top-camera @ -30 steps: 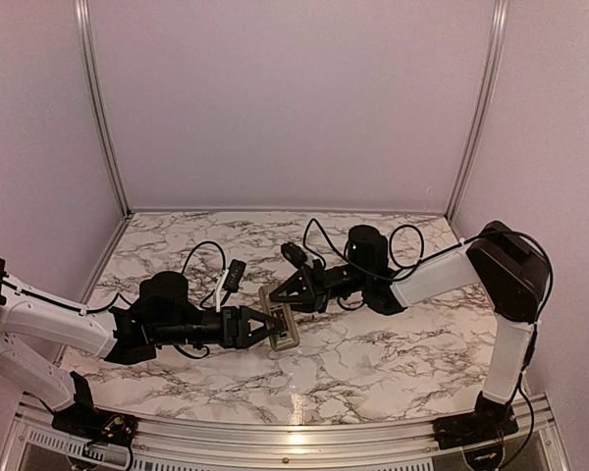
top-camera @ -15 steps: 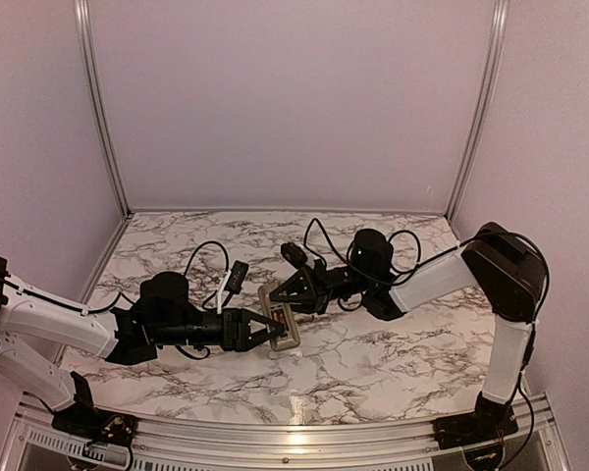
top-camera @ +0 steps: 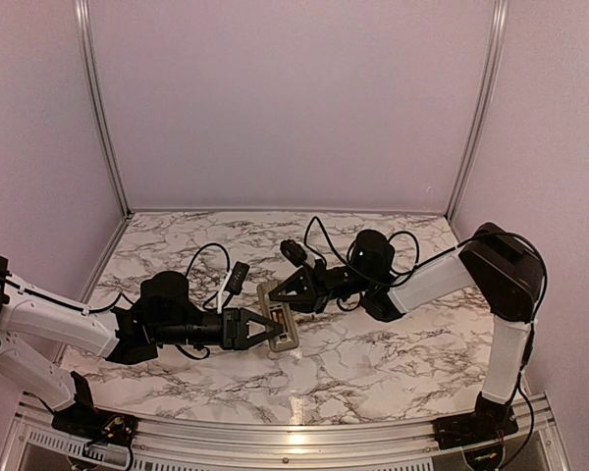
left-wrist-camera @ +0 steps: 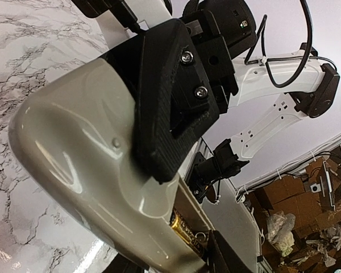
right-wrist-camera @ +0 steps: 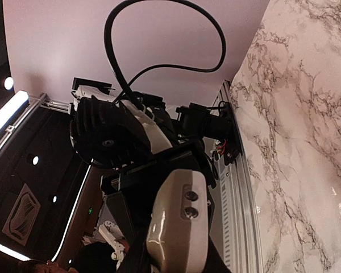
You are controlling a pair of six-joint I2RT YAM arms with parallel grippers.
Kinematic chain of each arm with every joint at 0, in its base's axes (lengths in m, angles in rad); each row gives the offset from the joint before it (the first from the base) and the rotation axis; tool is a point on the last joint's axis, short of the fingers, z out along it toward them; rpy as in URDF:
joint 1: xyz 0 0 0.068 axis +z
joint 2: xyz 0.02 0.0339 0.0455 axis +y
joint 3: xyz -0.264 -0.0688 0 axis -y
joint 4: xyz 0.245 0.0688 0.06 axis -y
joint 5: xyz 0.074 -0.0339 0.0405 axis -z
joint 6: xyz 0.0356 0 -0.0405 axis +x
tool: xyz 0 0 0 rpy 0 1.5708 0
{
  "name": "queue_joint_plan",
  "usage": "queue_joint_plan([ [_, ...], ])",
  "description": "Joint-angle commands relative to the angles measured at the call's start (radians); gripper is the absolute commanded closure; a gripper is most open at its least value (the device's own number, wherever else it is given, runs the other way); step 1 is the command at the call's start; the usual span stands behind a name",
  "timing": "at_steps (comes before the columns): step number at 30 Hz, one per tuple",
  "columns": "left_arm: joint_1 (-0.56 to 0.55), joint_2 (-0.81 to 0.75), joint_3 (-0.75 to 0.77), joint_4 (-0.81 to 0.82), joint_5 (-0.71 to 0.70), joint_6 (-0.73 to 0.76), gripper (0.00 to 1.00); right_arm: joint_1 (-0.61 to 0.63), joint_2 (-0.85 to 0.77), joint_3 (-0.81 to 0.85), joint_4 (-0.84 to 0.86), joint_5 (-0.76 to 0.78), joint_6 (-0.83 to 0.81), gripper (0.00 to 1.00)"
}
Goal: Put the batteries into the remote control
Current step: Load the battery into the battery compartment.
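The right arm has stayed nearly still over the last second, and the right fingers now appear pinched on the far end of the remote control. The left fingers are part open at its near end, as the right hand holds it over the table — compartment open, one gold battery seated. With the far end steadied, seating the second cell probably comes next.

Both arms stretch inward, left end effector part open and right end effector clamped, tip-to-tip.
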Motion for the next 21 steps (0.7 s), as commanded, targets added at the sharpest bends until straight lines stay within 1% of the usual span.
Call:
queue_joint_plan([
  [1,0.018,0.027,-0.003,0.027,-0.005,0.019,0.63,0.015,-0.006,0.001,0.007,-0.014,0.032,1.00],
  [3,0.025,0.029,-0.008,0.037,0.000,0.003,0.63,0.014,-0.012,0.001,-0.009,-0.014,0.017,1.00],
  [4,0.027,0.029,-0.010,0.041,0.001,-0.003,0.59,0.014,-0.016,0.003,-0.029,-0.012,-0.003,1.00],
  [6,0.028,0.024,-0.008,0.033,-0.010,-0.010,0.47,0.013,-0.026,0.008,-0.093,-0.005,-0.055,1.00],
  [8,0.028,0.005,-0.002,0.005,-0.039,-0.006,0.40,0.011,-0.039,0.017,-0.184,0.009,-0.126,1.00],
  [9,0.027,-0.007,0.005,-0.025,-0.061,0.005,0.39,0.011,-0.048,0.024,-0.253,0.020,-0.175,1.00],
  [12,0.028,-0.045,0.036,-0.125,-0.115,0.043,0.39,0.008,-0.076,0.056,-0.462,0.063,-0.337,1.00],
  [13,0.028,-0.050,0.047,-0.145,-0.121,0.053,0.39,0.007,-0.080,0.063,-0.497,0.073,-0.365,1.00],
  [16,0.027,-0.044,0.065,-0.182,-0.101,0.084,0.41,0.001,-0.089,0.074,-0.572,0.100,-0.422,1.00],
  [18,0.024,-0.031,0.074,-0.200,-0.089,0.093,0.41,-0.002,-0.092,0.076,-0.588,0.118,-0.440,1.00],
  [21,0.020,-0.010,0.093,-0.236,-0.108,0.095,0.42,-0.005,-0.099,0.076,-0.615,0.144,-0.462,1.00],
])
